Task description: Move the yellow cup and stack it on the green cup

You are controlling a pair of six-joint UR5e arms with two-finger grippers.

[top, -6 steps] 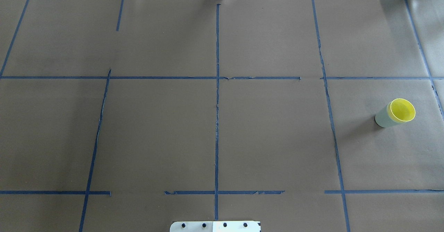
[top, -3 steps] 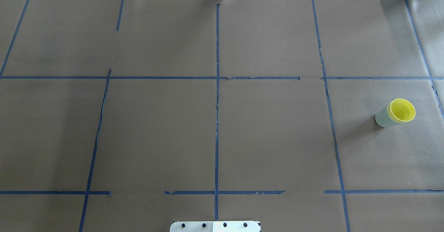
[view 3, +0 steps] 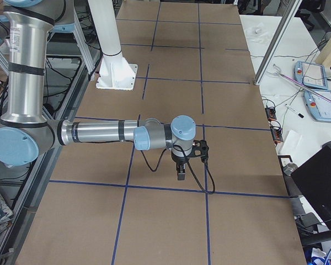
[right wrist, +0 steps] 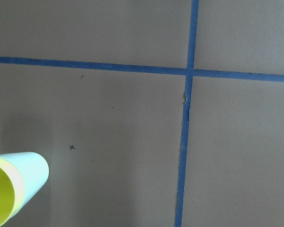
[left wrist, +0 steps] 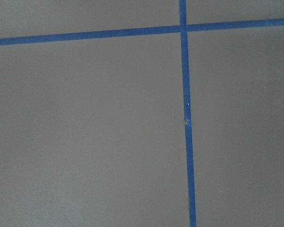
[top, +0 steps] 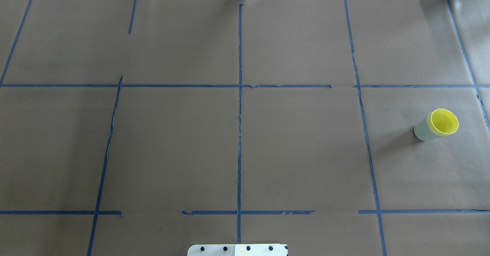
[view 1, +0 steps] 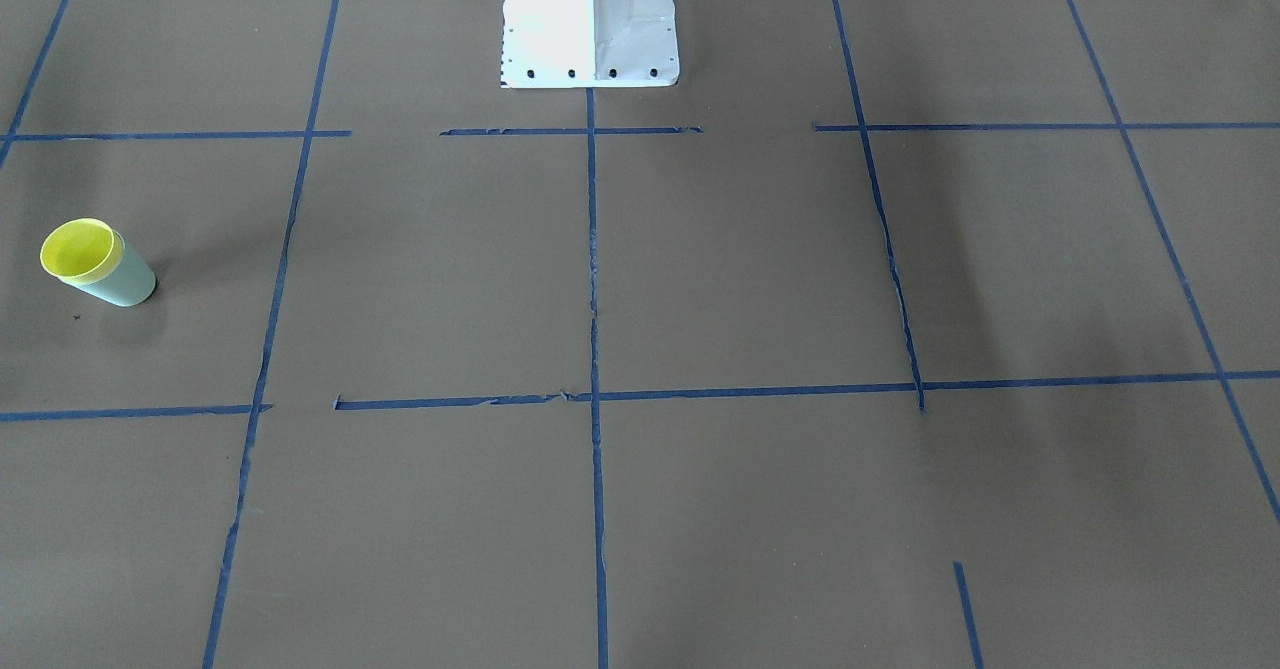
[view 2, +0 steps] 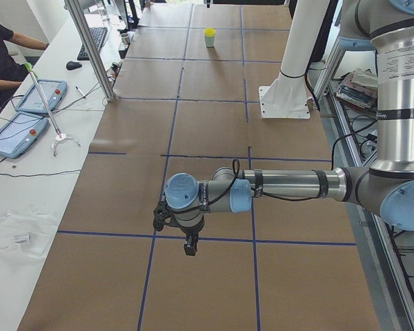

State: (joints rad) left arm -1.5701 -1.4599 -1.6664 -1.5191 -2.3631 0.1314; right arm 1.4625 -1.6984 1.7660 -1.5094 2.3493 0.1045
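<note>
Sitting nested: yellow cup point(top: 444, 121) inside green cup point(top: 421, 131), upright on the table point(top: 298, 152) toward the robot's right | left gripper point(view 2: 190, 246) above bare table, far from the cups | right gripper point(view 3: 180, 175) pointing down | both sets of fingers shown only in side views, so clenched or released cannot be told

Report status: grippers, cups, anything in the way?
Left gripper, right gripper: holding neither cup, open or shut unclear. Small bright yellow plastic cup nested upright in pale mint-green plastic cup. Nothing in the way seen.
</note>
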